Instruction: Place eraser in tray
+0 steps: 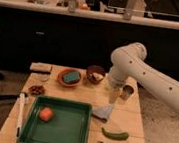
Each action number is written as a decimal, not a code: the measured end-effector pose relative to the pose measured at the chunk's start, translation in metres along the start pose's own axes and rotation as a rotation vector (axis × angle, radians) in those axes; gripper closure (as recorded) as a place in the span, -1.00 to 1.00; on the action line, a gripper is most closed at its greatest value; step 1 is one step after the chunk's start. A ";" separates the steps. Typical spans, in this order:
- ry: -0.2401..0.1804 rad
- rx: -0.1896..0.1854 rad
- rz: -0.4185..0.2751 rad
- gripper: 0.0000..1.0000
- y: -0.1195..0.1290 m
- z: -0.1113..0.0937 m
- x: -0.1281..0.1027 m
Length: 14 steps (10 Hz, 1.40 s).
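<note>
Wooden bench (133, 113), arm reaching in from the right. Pincer (113, 98) hangs fingers-down over the bench's right-centre, jaws apart, nothing in them; metal cup (126, 93) just beside it. Eraser (40, 68) lies flat at the back-left corner, well apart from the pincer. Green tray (76, 134) at front left, an orange item (46, 113) inside. White marker (20, 113) along the tray's left side. Teal sponge (71, 76) sits in an orange bowl (61, 80).
</note>
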 end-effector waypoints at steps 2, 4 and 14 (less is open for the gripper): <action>0.011 -0.003 0.003 -0.60 0.002 0.000 0.005; 0.007 -0.003 -0.002 -0.60 0.001 0.000 0.002; -0.020 0.023 0.001 -0.60 -0.029 0.001 -0.043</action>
